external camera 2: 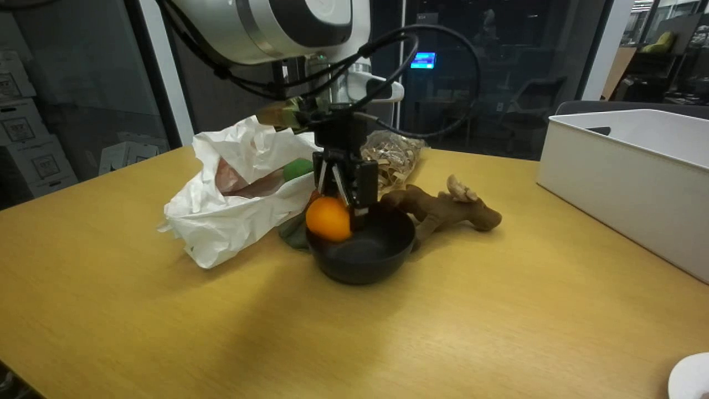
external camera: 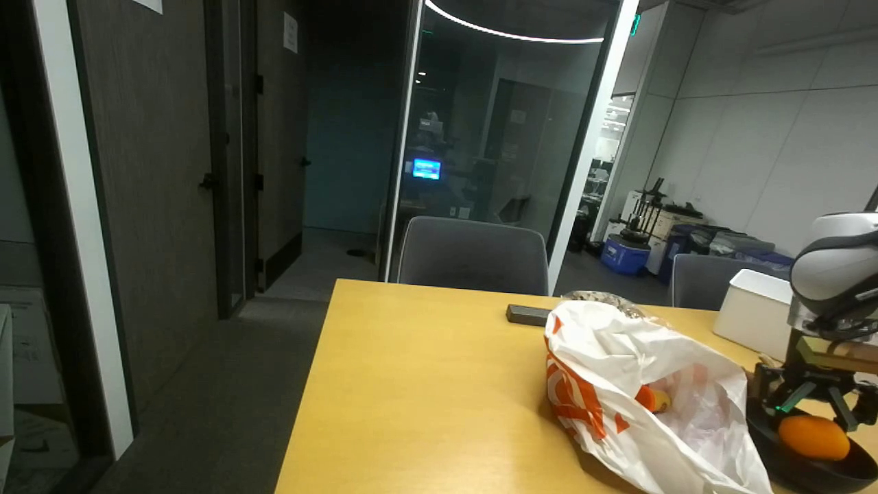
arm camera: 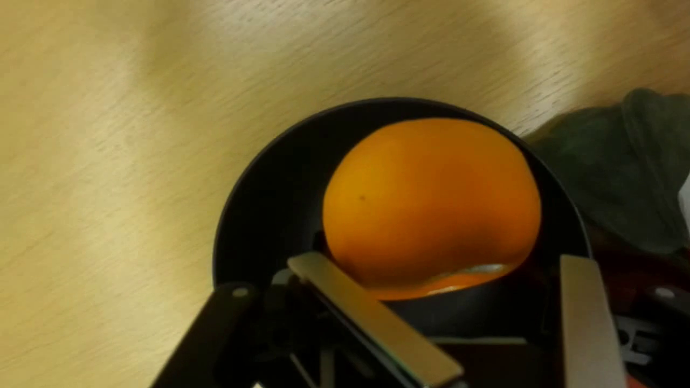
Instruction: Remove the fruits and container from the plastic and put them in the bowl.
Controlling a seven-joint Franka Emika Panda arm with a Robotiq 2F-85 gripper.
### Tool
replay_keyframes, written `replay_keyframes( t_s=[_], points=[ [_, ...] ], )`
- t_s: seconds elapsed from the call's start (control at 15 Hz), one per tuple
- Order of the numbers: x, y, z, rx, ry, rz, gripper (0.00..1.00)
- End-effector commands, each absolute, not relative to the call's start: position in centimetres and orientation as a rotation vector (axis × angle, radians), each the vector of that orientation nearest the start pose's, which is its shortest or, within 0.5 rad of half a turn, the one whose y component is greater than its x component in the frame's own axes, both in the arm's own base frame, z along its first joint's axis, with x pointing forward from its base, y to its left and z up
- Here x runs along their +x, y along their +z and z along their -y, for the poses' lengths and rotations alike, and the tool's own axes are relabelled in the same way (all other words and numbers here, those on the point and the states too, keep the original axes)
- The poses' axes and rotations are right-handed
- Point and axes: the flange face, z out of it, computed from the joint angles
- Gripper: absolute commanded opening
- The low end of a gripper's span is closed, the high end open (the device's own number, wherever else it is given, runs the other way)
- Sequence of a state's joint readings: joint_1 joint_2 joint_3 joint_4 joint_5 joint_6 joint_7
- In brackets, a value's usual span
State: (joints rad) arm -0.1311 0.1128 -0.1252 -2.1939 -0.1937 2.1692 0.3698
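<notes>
While you held the gripper low over the bowl, its two fingers stood apart, and nothing looked clamped between them. The orange rested inside the bowl, just under the fingertips; the wrist view showed a gap between it and one finger, though you could not tell whether the opposite finger brushed its skin.

Just beside the bowl slumped the white plastic bag, its mouth gaping. A green fruit showed at that mouth, outside the bowl, and in an exterior view so did an orange-and-yellow item, which could have been another fruit or the container; you could not tell which. A dark green, cloth-like thing lay right by the bowl, with a brown moose toy close to the bowl as well. Beyond the bowl, in an exterior view, sat a crinkled clear packet, and well apart from the bowl stood a white bin.

By the look of it, you had one orange delivered and needed only to lift clear of the bowl. The green fruit, the item in the bag's mouth and whatever the folds hid were probably yours to bring to the bowl next.
</notes>
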Motion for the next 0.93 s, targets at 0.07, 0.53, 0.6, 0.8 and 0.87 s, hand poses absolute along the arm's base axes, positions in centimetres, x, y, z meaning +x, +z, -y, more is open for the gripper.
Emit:
replay_keyframes(
  t_s=[0.07,0.53,0.6,0.8,0.87],
  points=[
    [52.0,31.6,14.0,-3.179,0.131,-0.946,0.95],
    [50.6,35.7,13.0,-3.103,0.004,-0.832,1.0],
    [50.5,36.7,11.9,-3.102,-0.021,-0.763,1.0],
    [50.3,39.8,8.4,-3.089,-0.097,-0.546,1.0],
    [50.3,40.6,7.0,-3.08,-0.116,-0.472,1.0]
  ],
)
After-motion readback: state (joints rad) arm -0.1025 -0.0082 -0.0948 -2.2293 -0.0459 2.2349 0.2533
